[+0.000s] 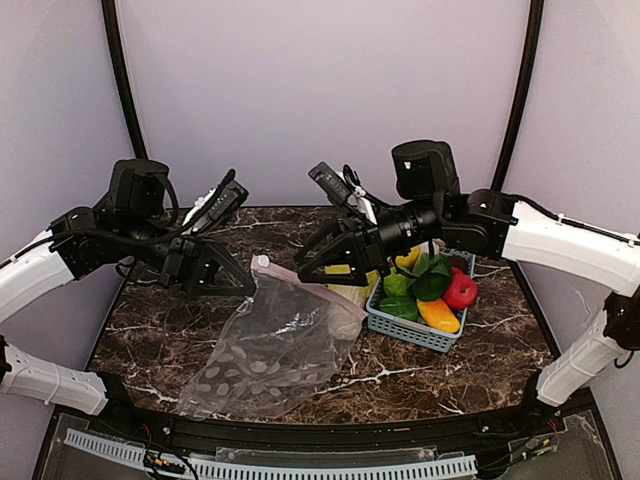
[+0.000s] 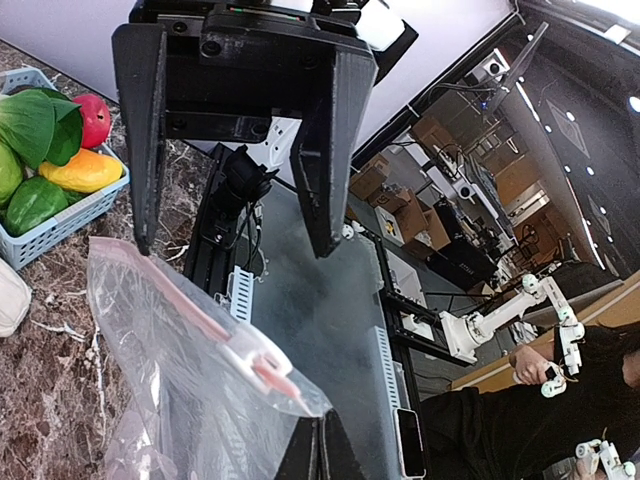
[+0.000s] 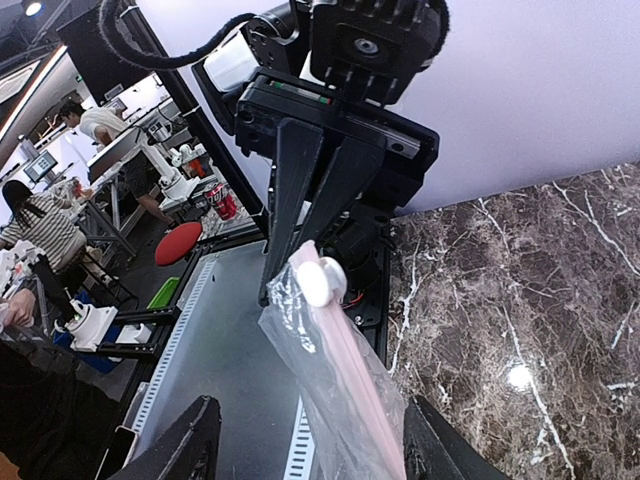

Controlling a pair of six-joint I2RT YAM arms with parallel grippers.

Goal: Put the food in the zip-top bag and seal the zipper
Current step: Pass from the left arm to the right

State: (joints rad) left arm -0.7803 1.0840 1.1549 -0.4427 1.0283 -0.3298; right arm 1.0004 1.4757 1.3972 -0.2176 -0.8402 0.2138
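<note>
Your right gripper (image 1: 242, 281) is clamped on the zipper (image 3: 345, 370) at the raised far corner of the zip-top bag (image 1: 280, 345). Your left gripper (image 1: 302, 267) faces it, jaws wide, with the pink strip running between them. The bag droops to the table (image 1: 170, 330), its right edge just beside the basket (image 1: 420, 332) holding the food (image 1: 438, 315). Bare marble lies left and near right.

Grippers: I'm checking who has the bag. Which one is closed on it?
The right gripper, pinched shut on the zipper of the zip-top bag; the left gripper has its fingers wide apart.
</note>
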